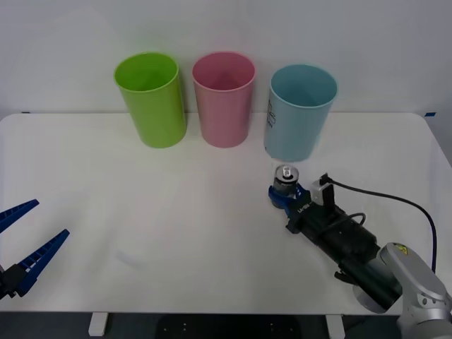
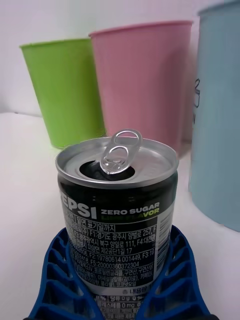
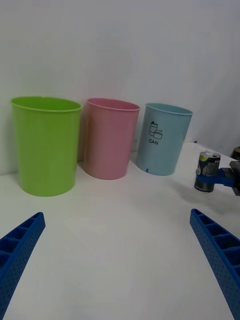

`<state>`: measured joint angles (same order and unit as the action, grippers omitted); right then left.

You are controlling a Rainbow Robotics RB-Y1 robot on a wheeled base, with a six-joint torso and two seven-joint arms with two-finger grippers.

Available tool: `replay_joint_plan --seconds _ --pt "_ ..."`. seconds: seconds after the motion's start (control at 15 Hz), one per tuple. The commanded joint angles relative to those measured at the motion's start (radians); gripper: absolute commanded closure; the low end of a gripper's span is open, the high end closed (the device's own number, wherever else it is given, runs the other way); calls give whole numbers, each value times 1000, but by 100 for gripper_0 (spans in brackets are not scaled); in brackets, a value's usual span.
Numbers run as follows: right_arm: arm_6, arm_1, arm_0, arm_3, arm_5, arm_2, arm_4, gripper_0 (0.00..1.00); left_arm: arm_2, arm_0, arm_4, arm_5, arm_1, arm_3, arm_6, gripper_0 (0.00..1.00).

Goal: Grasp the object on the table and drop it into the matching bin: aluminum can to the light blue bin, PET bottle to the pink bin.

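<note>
- The right gripper [image 2: 120,295] sits nearest the lens in its own wrist view: its blue ribbed fingers [image 2: 60,280] are closed around the lower half of the aluminum can [image 2: 117,215], pads pressed to both sides of the dark body.
- The can stands upright in that grip, silver top and pull tab uppermost, its mouth already open. In the left wrist view it appears lifted a little above the table [image 1: 141,212], though whether it has fully cleared the surface is hard to tell.
- Just beyond the can, in the front view, stands the light blue bin [image 1: 300,113], its black CAN print facing left. The can is just in front of its base and well below its rim.
- To the robot's left of that bin comes the pink bin [image 1: 224,99], then a lime green bin [image 1: 151,99], all three in a row at the far edge of the table.
- The left gripper [image 1: 25,244] waits at the near left corner, fingers spread wide and empty.
- Risks, as I judge them: the grip is low on a smooth can, so a quick lift could tip it; moving forward before rising enough would knock the bin's wall; and any leftover liquid could spill once the can is tilted.
</note>
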<state>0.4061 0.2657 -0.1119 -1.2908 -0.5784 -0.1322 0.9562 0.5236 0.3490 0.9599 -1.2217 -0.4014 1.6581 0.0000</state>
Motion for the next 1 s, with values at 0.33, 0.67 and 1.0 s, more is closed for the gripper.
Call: replay_joint_plan --seconds 0.33,0.67,1.0 --pt "-256 89 106 -309 26 5 27 100 0 0 0 0 0 0 0 0" --pt "-421 118 123 -430 2 62 67 100 0 0 0 0 0 0 0 0" --pt "-621 165 116 -552 2 128 142 100 0 0 0 0 0 0 0 0"
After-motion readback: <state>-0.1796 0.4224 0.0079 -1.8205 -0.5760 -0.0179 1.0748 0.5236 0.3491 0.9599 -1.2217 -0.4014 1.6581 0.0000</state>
